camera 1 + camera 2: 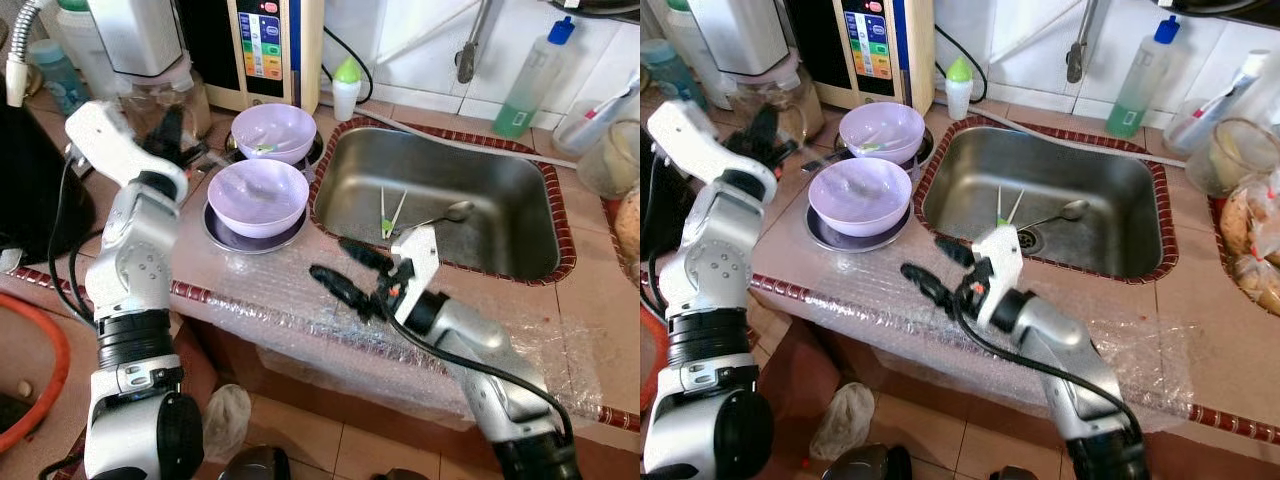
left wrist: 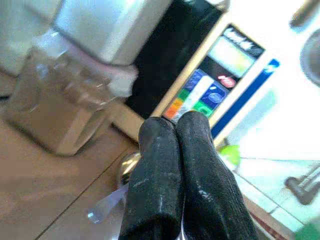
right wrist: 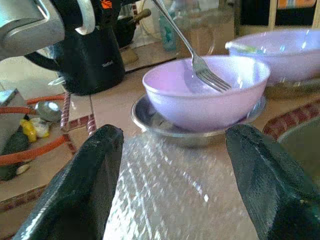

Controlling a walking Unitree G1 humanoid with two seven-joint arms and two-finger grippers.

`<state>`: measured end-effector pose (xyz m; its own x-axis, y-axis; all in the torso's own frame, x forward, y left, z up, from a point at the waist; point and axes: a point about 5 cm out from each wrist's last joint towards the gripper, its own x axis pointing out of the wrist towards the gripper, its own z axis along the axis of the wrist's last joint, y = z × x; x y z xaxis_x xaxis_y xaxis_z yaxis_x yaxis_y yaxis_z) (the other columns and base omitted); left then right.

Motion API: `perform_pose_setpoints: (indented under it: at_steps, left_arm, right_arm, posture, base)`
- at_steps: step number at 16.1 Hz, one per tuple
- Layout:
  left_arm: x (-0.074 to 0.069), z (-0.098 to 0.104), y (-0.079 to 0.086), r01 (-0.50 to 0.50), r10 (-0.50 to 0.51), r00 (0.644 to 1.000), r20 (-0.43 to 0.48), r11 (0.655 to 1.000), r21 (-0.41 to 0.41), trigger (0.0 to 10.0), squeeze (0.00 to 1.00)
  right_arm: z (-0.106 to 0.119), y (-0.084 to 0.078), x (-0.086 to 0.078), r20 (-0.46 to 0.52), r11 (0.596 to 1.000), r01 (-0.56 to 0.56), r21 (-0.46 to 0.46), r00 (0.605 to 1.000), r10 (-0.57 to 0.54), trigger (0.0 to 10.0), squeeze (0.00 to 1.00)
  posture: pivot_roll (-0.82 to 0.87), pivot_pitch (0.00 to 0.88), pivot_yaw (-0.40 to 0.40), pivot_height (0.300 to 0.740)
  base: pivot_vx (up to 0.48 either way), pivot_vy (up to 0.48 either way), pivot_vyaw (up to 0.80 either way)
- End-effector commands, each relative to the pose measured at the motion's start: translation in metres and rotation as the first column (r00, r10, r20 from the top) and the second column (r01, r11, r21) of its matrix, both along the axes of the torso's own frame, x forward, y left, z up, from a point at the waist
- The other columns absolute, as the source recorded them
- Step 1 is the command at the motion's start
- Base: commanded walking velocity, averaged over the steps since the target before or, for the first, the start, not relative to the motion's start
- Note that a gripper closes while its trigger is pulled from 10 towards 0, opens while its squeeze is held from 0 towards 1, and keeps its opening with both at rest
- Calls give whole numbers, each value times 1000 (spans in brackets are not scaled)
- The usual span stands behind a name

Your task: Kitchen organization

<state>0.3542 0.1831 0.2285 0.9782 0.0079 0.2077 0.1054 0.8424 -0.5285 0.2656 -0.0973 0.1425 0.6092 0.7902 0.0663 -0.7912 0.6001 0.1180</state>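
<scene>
Nearest, right gripper [image 1: 345, 270] spread wide over the clear bubble wrap sheet [image 1: 290, 300] laid along the front edge of the tan tiled counter [image 1: 590, 310], holding nothing, aimed toward the bowls. Just beyond, near pale lilac plastic bowl [image 1: 257, 196] seated on a round metal plate [image 1: 222, 236], a silver fork [image 3: 202, 62] held in the air by the left gripper, tines down. Behind that and touching or nearly so, second lilac bowl [image 1: 274, 131] with a small green-and-white utensil lying in it. To the robot's left, left gripper [image 2: 175, 175] pressed closed on the fork, raised near the clear jar of the blender [image 1: 150, 95] and the microwave with a coloured panel [image 1: 262, 45].

To the right of the bowls, stainless steel sink [image 1: 440, 195] set in the counter, with a metal spoon [image 1: 447, 214] and a pair of pale chopsticks with green ends [image 1: 390, 212] lying on its bottom. Farther back, a small white bottle with green cap [image 1: 346, 88] and a green dish-soap bottle with blue cap [image 1: 532, 80] against the white tiled wall.

Judging by this: early in the tidying. Bowls grouped but not stacked; cutlery left in the sink and in the second bowl; fork in the left gripper. Likely next target the spoon or chopsticks in the sink.
</scene>
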Motion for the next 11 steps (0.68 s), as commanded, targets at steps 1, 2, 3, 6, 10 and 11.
perform_pose_setpoints:
  at_steps: [1, 2, 3, 6, 10, 11]
  left_arm:
    - [-2, 17, -6, 21, -26, 996, 81, 998, 63, 0, 0]
    - [-4, 28, -13, 47, -63, 988, 140, 992, 114, 0, 0]
    - [-5, 38, -24, 85, -118, 975, 187, 980, 178, 0, 0]
    - [-8, 54, -56, 177, -265, 931, 252, 929, 324, 0, 0]
    - [-7, 66, -83, 239, -354, 888, 293, 901, 363, 0, 0]
    - [-9, 65, -89, 263, -385, 876, 290, 887, 380, 0, 0]
  right_arm:
    - [3, -2, 6, 45, 999, 32, -30, 999, -30, 10000, 0]
    - [9, -3, 11, 99, 997, 67, -44, 993, -62, 10000, 0]
    - [15, -2, 15, 142, 995, 84, -53, 987, -75, 10000, 0]
    - [21, 7, 14, 175, 997, 2, -83, 985, 12, 10000, 0]
    - [35, 9, 21, 238, 993, -38, -110, 969, 63, 10000, 0]
    - [38, 10, 24, 270, 992, -22, -126, 961, 55, 10000, 0]
  posture:
    - [10, 23, 41, 740]
    - [10, 22, 45, 740]
    - [10, 20, 48, 740]
    - [9, 19, 51, 740]
    - [-8, 12, 62, 740]
    - [-8, 12, 62, 740]
  base:
    - [0, 0, 0]
    - [0, 0, 0]
    - [0, 0, 0]
    - [0, 0, 0]
    - [0, 0, 0]
    - [0, 0, 0]
